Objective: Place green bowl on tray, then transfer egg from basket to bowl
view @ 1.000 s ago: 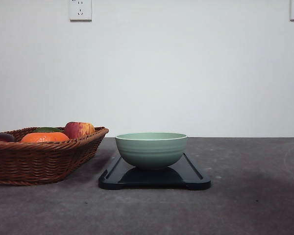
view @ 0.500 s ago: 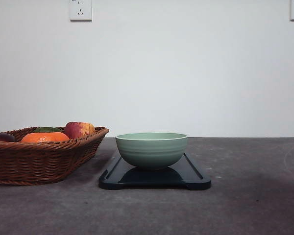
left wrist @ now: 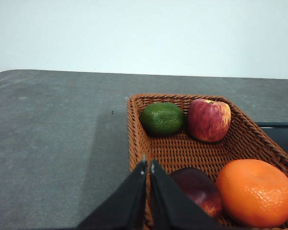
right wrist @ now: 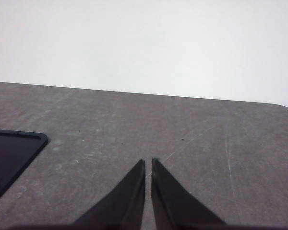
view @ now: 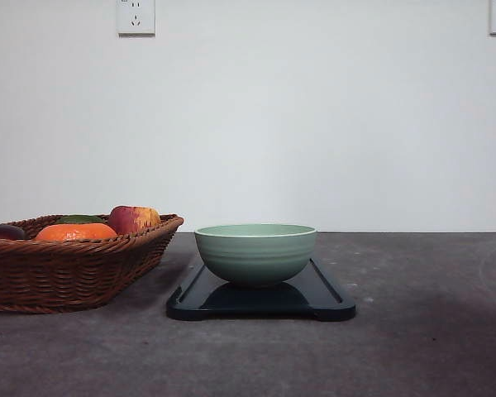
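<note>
Green bowl (view: 255,253) upright on tray (view: 260,303) beside basket (view: 66,269); left claw (left wrist: 147,165) and right claw (right wrist: 148,163) both closed, empty.

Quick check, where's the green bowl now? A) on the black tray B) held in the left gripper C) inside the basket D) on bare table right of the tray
A: in the front view the green bowl rests on the tray, beside the basket.

Soft, even light; mild shadows

Low front camera faces the wall; left wrist camera shares the basket (view: 66,265) (left wrist: 182,148) with it.
</note>
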Motion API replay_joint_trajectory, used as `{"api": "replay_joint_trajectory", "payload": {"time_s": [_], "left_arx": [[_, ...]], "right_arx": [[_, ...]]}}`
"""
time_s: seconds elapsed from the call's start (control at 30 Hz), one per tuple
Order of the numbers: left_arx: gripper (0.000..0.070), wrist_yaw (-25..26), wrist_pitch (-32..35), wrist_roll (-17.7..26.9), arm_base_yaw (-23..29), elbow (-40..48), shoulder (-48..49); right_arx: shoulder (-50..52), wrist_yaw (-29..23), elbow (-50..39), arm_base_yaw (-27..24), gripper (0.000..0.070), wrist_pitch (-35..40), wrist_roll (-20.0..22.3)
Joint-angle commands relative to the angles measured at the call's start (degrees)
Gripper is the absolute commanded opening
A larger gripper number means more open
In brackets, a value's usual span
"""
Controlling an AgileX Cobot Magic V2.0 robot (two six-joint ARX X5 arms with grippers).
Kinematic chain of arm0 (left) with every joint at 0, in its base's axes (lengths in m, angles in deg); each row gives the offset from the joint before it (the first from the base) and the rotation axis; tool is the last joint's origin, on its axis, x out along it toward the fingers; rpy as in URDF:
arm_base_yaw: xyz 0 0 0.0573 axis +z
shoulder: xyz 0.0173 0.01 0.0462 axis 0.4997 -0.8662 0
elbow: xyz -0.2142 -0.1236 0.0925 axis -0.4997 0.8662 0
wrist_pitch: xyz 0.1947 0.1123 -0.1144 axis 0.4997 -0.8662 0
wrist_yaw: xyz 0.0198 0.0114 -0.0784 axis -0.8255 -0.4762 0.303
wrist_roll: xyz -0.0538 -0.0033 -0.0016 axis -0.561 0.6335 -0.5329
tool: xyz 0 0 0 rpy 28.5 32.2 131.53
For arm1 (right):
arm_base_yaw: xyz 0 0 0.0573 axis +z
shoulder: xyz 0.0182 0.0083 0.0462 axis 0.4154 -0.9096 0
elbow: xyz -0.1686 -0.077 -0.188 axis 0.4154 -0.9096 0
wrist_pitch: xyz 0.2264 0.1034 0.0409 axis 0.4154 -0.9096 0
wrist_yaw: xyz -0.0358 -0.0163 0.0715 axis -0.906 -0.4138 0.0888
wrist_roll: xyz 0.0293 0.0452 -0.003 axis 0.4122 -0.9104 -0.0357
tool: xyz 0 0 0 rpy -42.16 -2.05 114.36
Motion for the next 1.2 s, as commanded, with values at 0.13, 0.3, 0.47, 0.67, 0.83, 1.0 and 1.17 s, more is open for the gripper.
{"api": "replay_joint_trajectory", "payload": {"time_s": [0.13,0.3,0.47,0.67,0.83,1.0,1.17], "left_arx": [[0.0000,-0.01,0.31,0.55,0.11,1.11,0.02],[0.0000,-0.02,0.31,0.55,0.11,1.11,0.02],[0.0000,-0.02,0.31,0.55,0.11,1.11,0.02],[0.0000,-0.02,0.31,0.55,0.11,1.11,0.02],[0.0000,-0.02,0.31,0.55,0.11,1.11,0.02],[0.0000,-0.01,0.31,0.55,0.11,1.11,0.02],[0.0000,-0.02,0.31,0.55,0.11,1.11,0.02]], "right_arx": [[0.00,-0.02,-0.22,0.09,0.0016,0.66,-0.76],[0.00,-0.02,-0.22,0.09,0.0016,0.68,-0.76],[0.00,-0.02,-0.22,0.09,0.0016,0.68,-0.76],[0.00,-0.02,-0.22,0.09,0.0017,0.68,-0.76],[0.00,-0.02,-0.22,0.09,0.0016,0.68,-0.76],[0.00,-0.02,-0.22,0.09,0.0016,0.68,-0.76],[0.00,-0.02,-0.22,0.09,0.0017,0.68,-0.76]]}}
